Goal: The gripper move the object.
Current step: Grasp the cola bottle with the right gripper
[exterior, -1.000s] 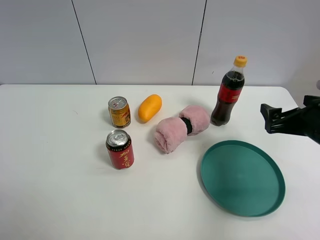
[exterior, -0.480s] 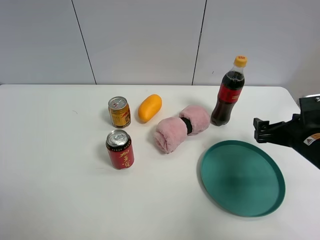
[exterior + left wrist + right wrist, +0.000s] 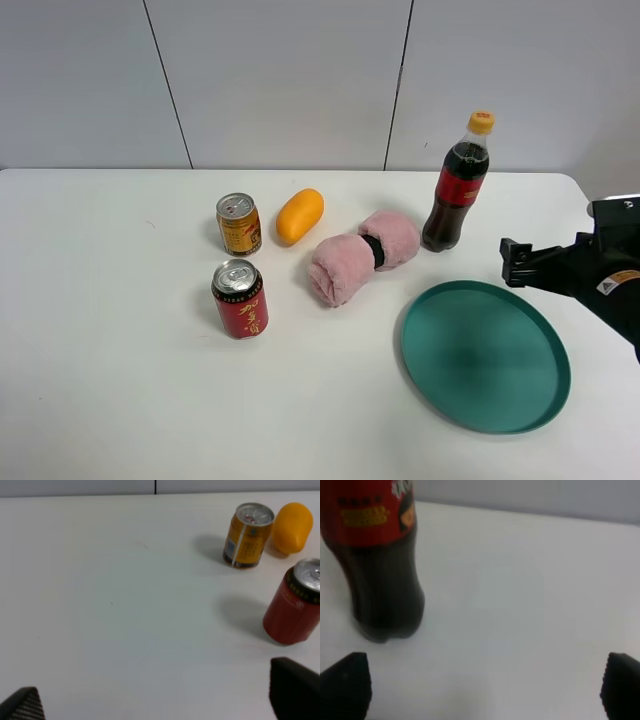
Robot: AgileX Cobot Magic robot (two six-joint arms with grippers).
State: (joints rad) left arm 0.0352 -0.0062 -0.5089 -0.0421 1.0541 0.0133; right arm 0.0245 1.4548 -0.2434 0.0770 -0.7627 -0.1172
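The cola bottle point(image 3: 458, 184) stands upright at the back right of the table, with a red label and a yellow-orange cap. My right gripper point(image 3: 515, 263) is open and empty, low over the table to the right of the bottle and apart from it. In the right wrist view the bottle's lower half point(image 3: 379, 565) stands ahead and off to one side of the open right gripper point(image 3: 482, 687). My left gripper point(image 3: 155, 695) is open and empty; it does not show in the exterior view.
A green plate point(image 3: 486, 355) lies in front of the bottle. A pink rolled towel point(image 3: 363, 255) lies left of the bottle. An orange fruit point(image 3: 299, 215), a gold can point(image 3: 239, 224) and a red can point(image 3: 240, 299) stand further left.
My right gripper has moved left and a little down, closer to the bottle. The bottle and the other things have not moved.
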